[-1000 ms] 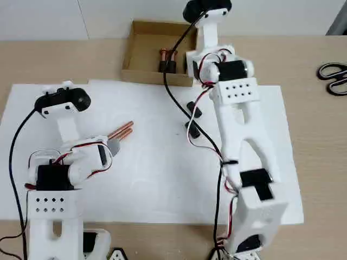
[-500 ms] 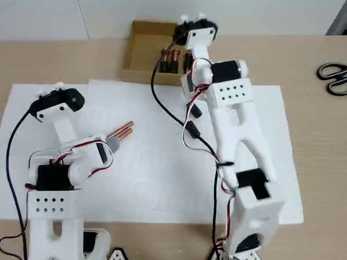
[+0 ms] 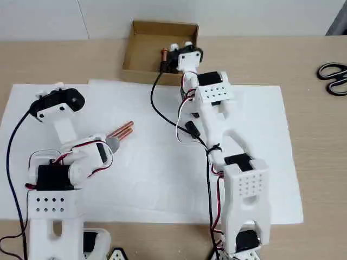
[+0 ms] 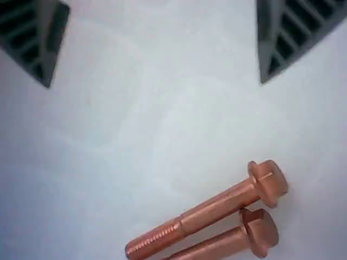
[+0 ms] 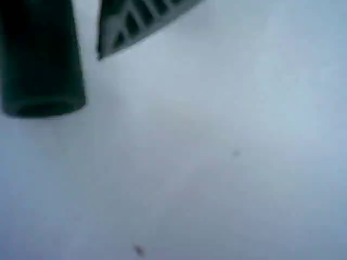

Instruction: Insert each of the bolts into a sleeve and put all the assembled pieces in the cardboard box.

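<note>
Since both loose bolts lie just ahead of my left end effector, which is open wide and holds nothing, left is the arm for the pickup; right is well apart from them. The 2 bolts lie side by side on the white sheet, long axes parallel and slanted across it. From the left wrist, those axes run closer to the line between my 2 fingers than across it, so I judge a wrist turn comes before closing on a shank. Bare sheet all round them and sheet edges well off, so plenty of room to come down. My right end effector sits by the near wall of the cardboard box; cannot tell if it is open or closed. 1 dark sleeve is on the sheet close by it. At least 2 assembled pieces are in the box. Right arm's black cable hangs between the bolts and that arm: a snag risk on any carry.
</note>
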Controlling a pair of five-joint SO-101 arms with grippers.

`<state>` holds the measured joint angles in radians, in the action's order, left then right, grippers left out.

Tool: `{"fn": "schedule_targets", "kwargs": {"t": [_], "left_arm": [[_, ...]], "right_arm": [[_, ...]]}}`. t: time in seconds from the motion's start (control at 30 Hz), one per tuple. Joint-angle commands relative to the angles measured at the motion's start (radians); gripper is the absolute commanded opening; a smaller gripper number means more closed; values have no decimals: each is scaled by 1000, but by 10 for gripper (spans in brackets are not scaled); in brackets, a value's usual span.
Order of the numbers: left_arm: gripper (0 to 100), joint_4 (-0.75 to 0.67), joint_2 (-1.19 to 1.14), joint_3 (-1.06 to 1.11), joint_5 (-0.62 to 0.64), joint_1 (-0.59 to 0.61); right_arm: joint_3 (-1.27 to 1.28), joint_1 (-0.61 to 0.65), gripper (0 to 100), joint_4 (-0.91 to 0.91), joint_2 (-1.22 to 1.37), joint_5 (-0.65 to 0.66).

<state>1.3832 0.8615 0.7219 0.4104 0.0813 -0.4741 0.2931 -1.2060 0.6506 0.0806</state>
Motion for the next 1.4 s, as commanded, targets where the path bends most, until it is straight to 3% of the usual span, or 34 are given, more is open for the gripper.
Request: {"fn": "schedule_targets", "kwargs": {"t": [0.0, 0.2, 0.37, 0.63, 1.07, 1.37], "left_arm": [[232, 2, 23, -5, 6, 6], [232, 2, 23, -5, 6, 6], [232, 2, 23, -5, 6, 6], [232, 2, 23, -5, 6, 6], [232, 6, 23, -7, 3, 0], [232, 6, 23, -5, 3, 2]], "right_arm": [[-48, -1, 132, 21, 15, 12], [-48, -2, 130, 25, 67, 12], [-48, -12, 0, 25, 91, 12], [-48, -76, 3, 13, -54, 8], [-46, -76, 4, -450, -487, 6], [204, -77, 4, -467, -642, -64]]}}
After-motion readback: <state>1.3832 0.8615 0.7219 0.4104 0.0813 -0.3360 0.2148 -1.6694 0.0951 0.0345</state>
